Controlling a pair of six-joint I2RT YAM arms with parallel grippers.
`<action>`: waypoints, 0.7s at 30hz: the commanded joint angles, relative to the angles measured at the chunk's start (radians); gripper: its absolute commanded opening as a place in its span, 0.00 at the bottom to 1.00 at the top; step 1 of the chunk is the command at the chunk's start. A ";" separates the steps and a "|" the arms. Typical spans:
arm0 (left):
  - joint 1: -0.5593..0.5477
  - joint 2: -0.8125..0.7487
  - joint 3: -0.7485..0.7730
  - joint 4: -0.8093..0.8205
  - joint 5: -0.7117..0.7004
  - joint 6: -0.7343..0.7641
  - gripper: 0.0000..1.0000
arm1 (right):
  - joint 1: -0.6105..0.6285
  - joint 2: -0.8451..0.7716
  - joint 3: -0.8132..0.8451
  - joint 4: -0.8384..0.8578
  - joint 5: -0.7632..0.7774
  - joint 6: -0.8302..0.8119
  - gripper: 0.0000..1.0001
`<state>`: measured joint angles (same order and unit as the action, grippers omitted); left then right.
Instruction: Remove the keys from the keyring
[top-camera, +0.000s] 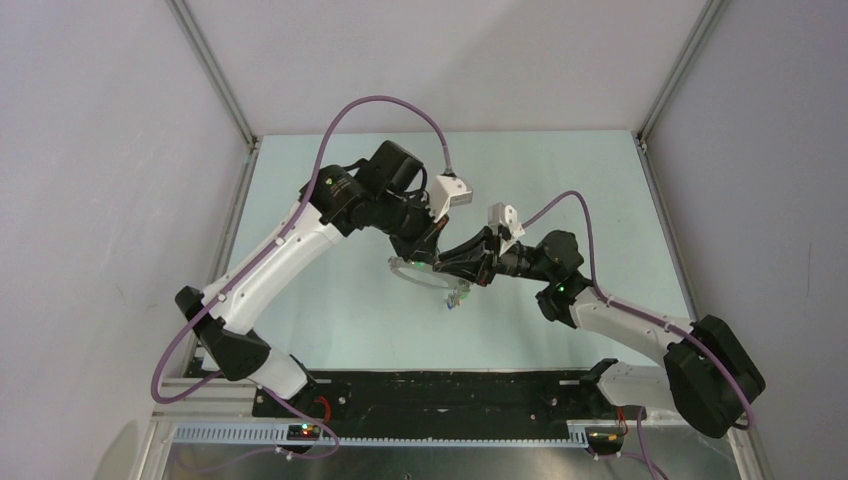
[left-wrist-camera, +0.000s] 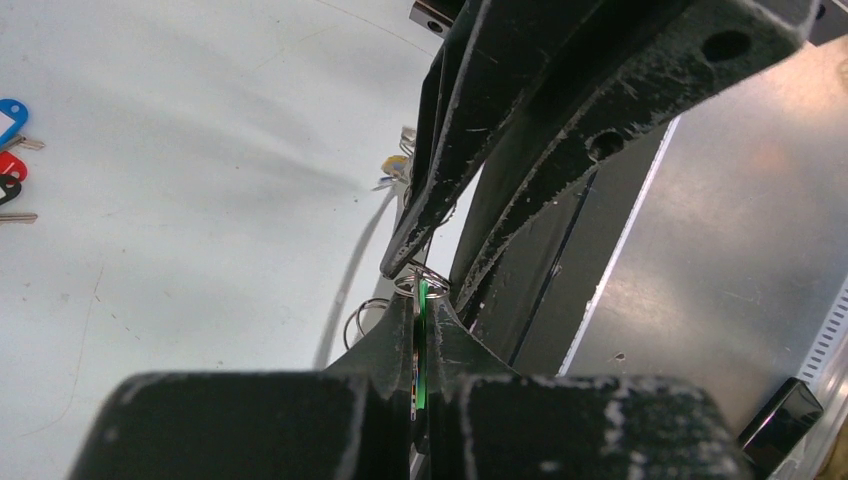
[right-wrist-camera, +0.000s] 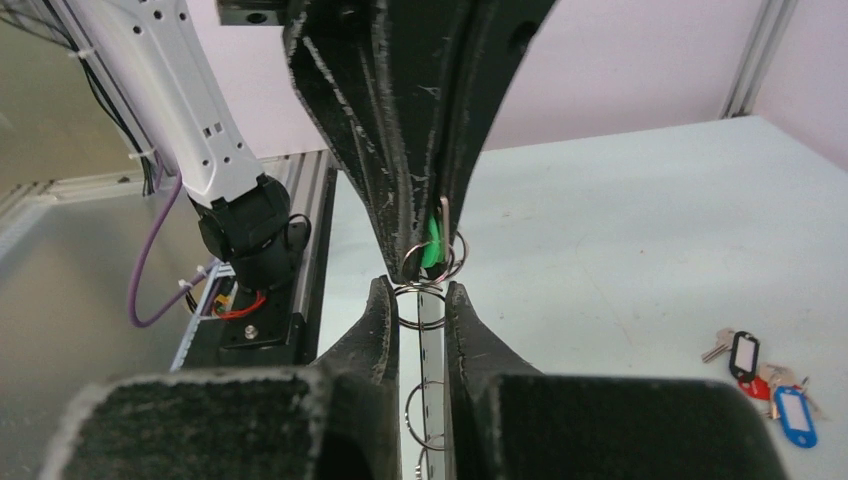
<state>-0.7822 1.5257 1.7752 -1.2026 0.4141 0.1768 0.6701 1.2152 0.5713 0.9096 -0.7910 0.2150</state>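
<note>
The small silver metal key (right-wrist-camera: 432, 245) has a green plastic head; the large hoop keyring (right-wrist-camera: 432, 350) is dull grey (paler where lit); loose plastic-headed keys (right-wrist-camera: 770, 385) show blue, red, black.

A lab test cell: plain white walls (top-camera: 450, 60), aluminium frame posts (top-camera: 212, 68), pale tabletop (top-camera: 330, 330).

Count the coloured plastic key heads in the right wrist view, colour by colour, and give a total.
Green key head: 1
Black key head: 1
Red key head: 1
Blue key head: 1
Total: 4
</note>
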 joint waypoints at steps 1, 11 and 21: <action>-0.002 -0.034 0.037 0.045 0.012 0.003 0.00 | 0.046 -0.078 0.033 -0.100 -0.007 -0.211 0.00; 0.002 -0.029 0.044 0.045 -0.021 -0.038 0.00 | 0.319 -0.255 -0.058 -0.348 0.325 -0.868 0.00; 0.009 -0.012 0.054 0.046 -0.006 -0.042 0.00 | 0.484 -0.242 -0.103 -0.313 0.666 -1.104 0.54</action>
<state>-0.7959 1.5196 1.7752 -1.2903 0.4454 0.1314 1.1114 0.9596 0.5003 0.5556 -0.1761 -0.8097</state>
